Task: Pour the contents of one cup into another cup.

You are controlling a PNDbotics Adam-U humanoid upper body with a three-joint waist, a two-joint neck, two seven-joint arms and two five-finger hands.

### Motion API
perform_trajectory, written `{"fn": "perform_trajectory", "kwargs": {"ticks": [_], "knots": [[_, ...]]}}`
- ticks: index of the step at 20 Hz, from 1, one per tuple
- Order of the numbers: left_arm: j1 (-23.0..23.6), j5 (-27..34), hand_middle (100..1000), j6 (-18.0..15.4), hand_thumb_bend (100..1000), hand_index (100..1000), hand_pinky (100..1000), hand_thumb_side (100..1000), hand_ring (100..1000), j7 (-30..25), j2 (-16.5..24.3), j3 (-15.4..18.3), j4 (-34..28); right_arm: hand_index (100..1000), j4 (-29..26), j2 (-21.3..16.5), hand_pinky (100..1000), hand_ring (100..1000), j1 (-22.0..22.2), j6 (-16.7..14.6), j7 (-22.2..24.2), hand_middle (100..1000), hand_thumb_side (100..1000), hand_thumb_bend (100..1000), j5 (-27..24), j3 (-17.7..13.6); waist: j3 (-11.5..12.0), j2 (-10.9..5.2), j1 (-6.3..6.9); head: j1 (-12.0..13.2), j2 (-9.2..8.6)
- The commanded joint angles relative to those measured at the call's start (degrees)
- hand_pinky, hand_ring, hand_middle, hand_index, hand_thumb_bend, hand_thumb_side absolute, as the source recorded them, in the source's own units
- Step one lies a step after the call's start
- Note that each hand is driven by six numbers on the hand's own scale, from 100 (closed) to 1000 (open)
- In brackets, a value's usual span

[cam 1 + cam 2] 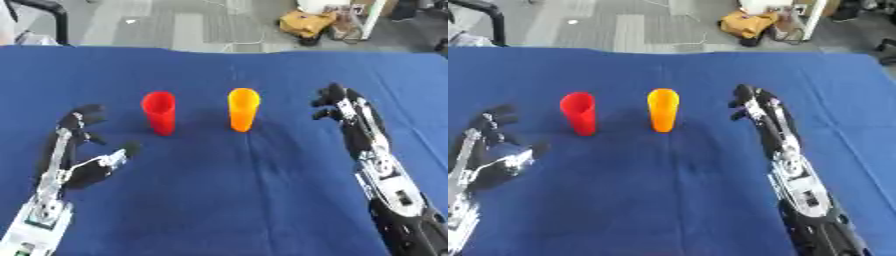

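A red cup (160, 113) and an orange cup (242, 109) stand upright side by side on the blue table (227, 195), a small gap between them. My left hand (77, 150) rests open to the left of the red cup, fingers up and thumb spread, touching nothing. Right of the orange cup my right hand (343, 107) hovers with its fingers relaxed, apart from the cup and holding nothing. What the cups hold is hidden from this angle.
The blue cloth covers the whole table, with bare cloth in front of the cups. Beyond its far edge lie grey floor, a yellow bag (306, 22) and a black chair frame (52, 15).
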Motion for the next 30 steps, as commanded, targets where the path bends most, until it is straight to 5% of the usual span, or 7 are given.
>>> {"fn": "perform_trajectory", "kwargs": {"ticks": [1, 15, 30], "knots": [[-2.4, -1.6, 786, 0.9, 830, 844, 537, 368, 801, 2.3, 0.6, 0.0, 2.7, 641, -0.9, -0.7, 488, 624, -0.8, 0.0, -0.1, 492, 716, 597, -0.1, -0.2, -0.1, -0.83, 0.11, 0.1, -0.29], [-13.9, 0.3, 791, -3.8, 861, 860, 534, 382, 804, 1.7, -1.6, -1.1, 18.7, 640, -0.9, -0.4, 487, 619, -1.0, 0.0, 0.4, 475, 716, 597, -0.2, 0.2, -1.0, -0.51, -0.15, 0.6, -0.29], [-20.2, 0.8, 786, -6.3, 839, 869, 520, 386, 797, 0.5, -2.2, -1.5, 26.3, 637, -0.9, 0.0, 486, 617, -1.3, -0.1, 1.0, 463, 717, 597, -0.3, 0.5, -2.4, 0.00, -0.68, 1.2, -0.76]]}}
